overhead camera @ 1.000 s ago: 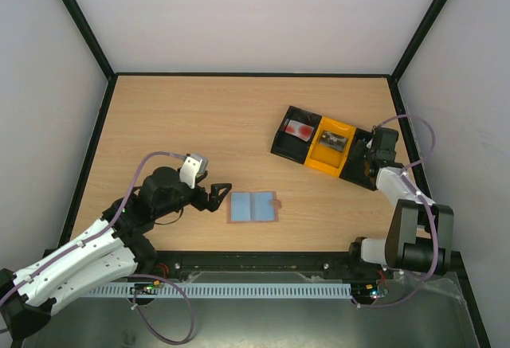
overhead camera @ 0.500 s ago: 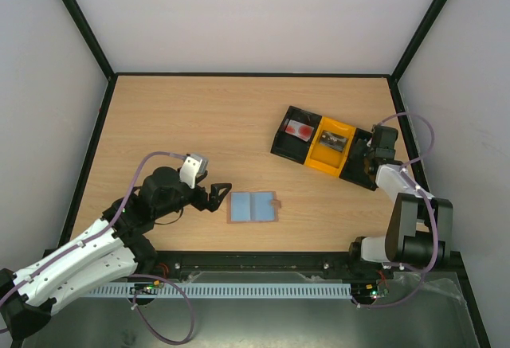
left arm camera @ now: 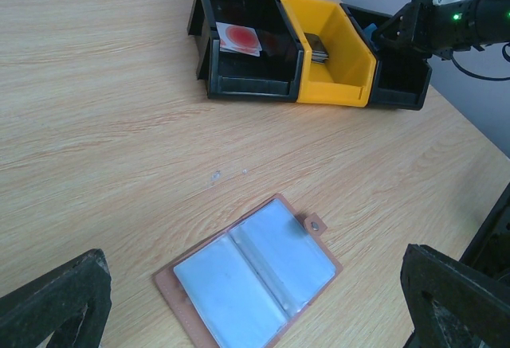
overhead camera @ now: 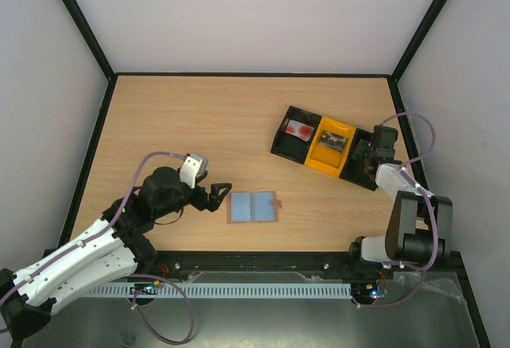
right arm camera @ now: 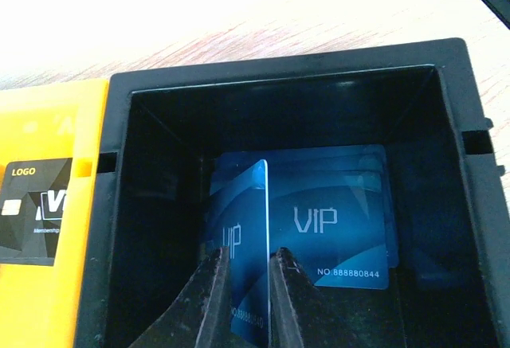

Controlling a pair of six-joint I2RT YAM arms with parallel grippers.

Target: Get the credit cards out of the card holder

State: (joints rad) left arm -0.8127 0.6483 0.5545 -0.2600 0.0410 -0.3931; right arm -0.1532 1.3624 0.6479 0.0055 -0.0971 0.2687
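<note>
Overall, very little is shifting across the last second. The right arm's upper links are settling slightly, while the right pincer (overhead camera: 369,155) is remaining over the rightmost black compartment (right arm camera: 279,105) of the tray (overhead camera: 320,165). The left pincer (overhead camera: 222,196) is not moving at all. It is staying spread wide, well above the tabletop (overhead camera: 199,117), just beside the left edge of the card holder (overhead camera: 253,206).

The card holder is lying open and flat near the front middle of the tabletop, well apart from the tray, in the same spot as a second ago. Its two blue-grey pockets are showing no card edge in the left wrist view. Whether anything is remaining inside cannot be confirmed.

The right wrist view is showing the right pincer slightly open around a blue VIP card (right arm camera: 243,220). The card is standing upright on edge inside the black compartment, just in front of further blue VIP cards (right arm camera: 339,228) that are lying flat on the compartment floor. The card is already being released.

Judgement: the small arm adjustment is reading as the closing stage of a deposit, not the start of a new fetch. With a red-marked card (left arm camera: 239,39) in the far black compartment and a dark card (right arm camera: 32,197) in the yellow one, the task is appearing close to completion. One risk is standing out: a card released on edge may end up leaning against the wall instead of dropping flat.
</note>
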